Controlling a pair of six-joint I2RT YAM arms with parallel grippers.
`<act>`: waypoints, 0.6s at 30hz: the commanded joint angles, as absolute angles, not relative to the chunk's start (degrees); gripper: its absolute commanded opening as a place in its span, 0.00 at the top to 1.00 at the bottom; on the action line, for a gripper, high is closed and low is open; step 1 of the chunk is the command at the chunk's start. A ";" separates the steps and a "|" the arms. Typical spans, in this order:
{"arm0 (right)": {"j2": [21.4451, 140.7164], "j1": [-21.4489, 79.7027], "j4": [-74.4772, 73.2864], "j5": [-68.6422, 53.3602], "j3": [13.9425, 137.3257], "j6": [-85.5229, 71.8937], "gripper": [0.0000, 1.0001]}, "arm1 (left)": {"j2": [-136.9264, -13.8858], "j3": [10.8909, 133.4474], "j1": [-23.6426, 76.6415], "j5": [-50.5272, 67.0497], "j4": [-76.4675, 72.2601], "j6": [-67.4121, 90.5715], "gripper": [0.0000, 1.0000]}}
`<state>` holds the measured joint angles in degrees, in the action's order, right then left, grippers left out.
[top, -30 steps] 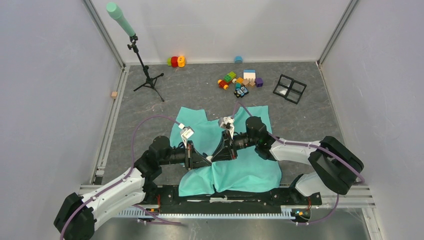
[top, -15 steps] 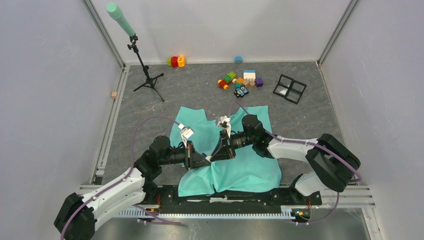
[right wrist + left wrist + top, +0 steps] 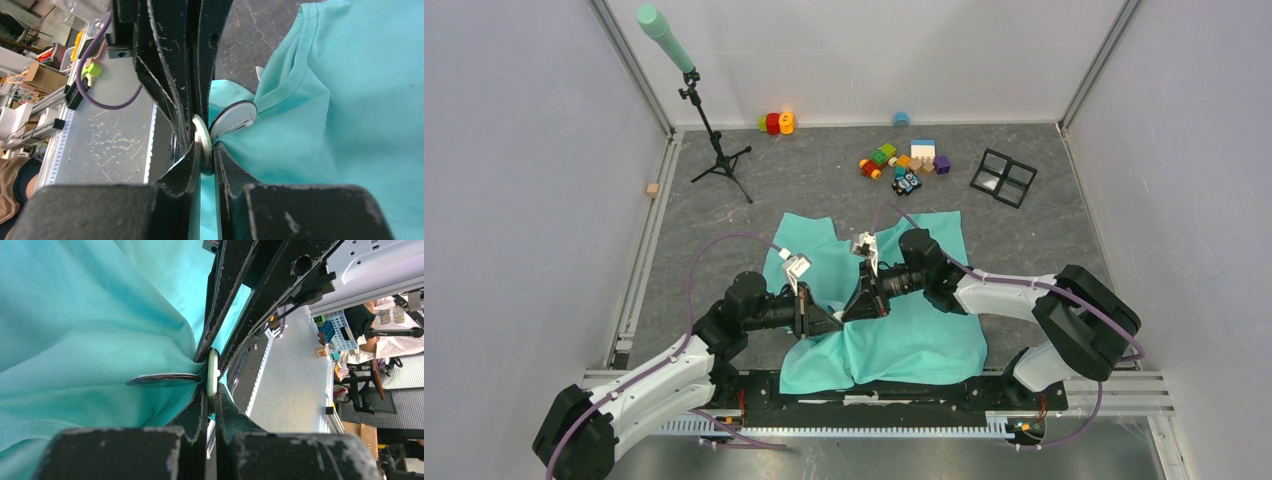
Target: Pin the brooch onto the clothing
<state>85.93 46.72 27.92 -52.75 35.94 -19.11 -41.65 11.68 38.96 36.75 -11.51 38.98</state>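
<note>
The mint-green T-shirt [image 3: 924, 340] lies spread on the grey table between the arms. My left gripper [image 3: 832, 322] and right gripper [image 3: 852, 314] meet tip to tip over its middle, where the fabric is bunched up. The brooch shows as a pale round disc [image 3: 212, 374] seen edge-on, and both pairs of jaws are shut on it. It also shows in the right wrist view [image 3: 202, 137]. A second round disc with a dark rim [image 3: 233, 118] sits against the fabric beside it, also in the left wrist view [image 3: 162, 379]. In the top view the brooch shows as a small white spot between the fingertips.
A black tripod with a mint foam stick [image 3: 714, 150] stands at the back left. Toy blocks [image 3: 904, 162], a black grid frame [image 3: 1004, 177], a red and orange toy [image 3: 776, 123] and a small wooden cube [image 3: 653, 189] lie toward the back.
The right arm has shifted a little to the left, bringing its fingers closer against the left gripper's. The left arm has barely moved.
</note>
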 commanded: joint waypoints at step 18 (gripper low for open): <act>81.99 45.23 25.84 -31.44 34.92 -17.56 1.00 | -37.58 12.92 39.29 35.44 -13.52 38.69 0.98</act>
<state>82.81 47.13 25.21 -42.74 35.92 -19.25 -39.27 11.27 38.68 31.33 -10.59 38.94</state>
